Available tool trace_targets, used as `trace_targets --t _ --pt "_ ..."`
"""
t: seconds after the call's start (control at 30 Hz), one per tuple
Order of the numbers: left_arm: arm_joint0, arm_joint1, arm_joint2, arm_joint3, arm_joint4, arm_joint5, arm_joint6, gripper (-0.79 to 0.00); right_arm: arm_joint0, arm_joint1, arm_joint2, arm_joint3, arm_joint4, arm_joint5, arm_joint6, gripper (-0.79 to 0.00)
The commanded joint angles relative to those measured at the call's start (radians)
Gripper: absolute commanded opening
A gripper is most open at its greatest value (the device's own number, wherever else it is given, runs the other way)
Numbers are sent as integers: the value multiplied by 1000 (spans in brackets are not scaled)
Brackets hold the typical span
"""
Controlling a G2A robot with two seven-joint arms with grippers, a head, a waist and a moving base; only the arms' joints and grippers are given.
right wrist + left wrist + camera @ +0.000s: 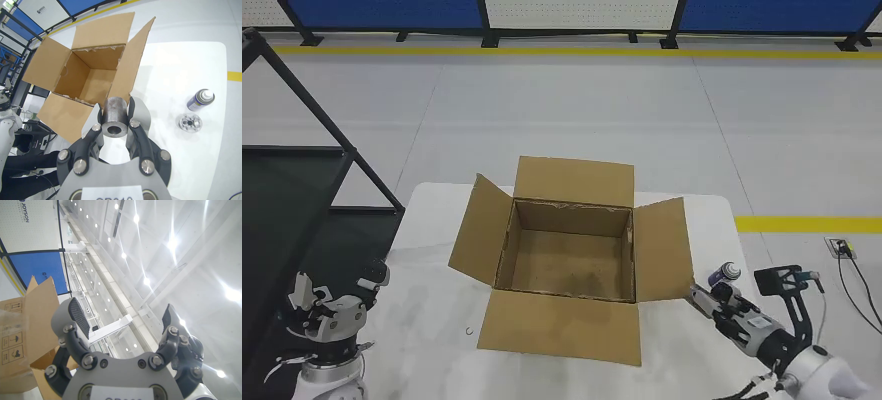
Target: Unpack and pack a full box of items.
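The right end effector (115, 105) grips a steel cylinder (114, 117) just beside the edge of the box's (572, 265) right flap (660, 250). The left end effector (122, 309) gapes released, off the box's left. All flaps splay outward, mouth open. A can (200, 100) and a disc (189, 123) sit on the worktop (170, 75) right of the box, apart.

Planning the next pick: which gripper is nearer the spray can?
Right. The right gripper, holding a metal cylinder, is beside the spray can; the left gripper is across the box.

White table (432, 300) with an open box (560, 325).
The box sits mid-table; a can (200, 100) and a metal disc (188, 123) lie off its right flap.
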Motion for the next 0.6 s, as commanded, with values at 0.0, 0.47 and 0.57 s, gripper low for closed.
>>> trace_targets --t 0.0,0.47,0.57 --pt "0 0 0 0 0 0 0 0 -29 4 44 1 27 -10 18 -785" --pt "0 0 0 0 0 0 0 0 32 46 61 164 -47 28 229 -785" --pt "0 0 0 0 0 0 0 0 100 57 16 232 -111 58 289 -785"
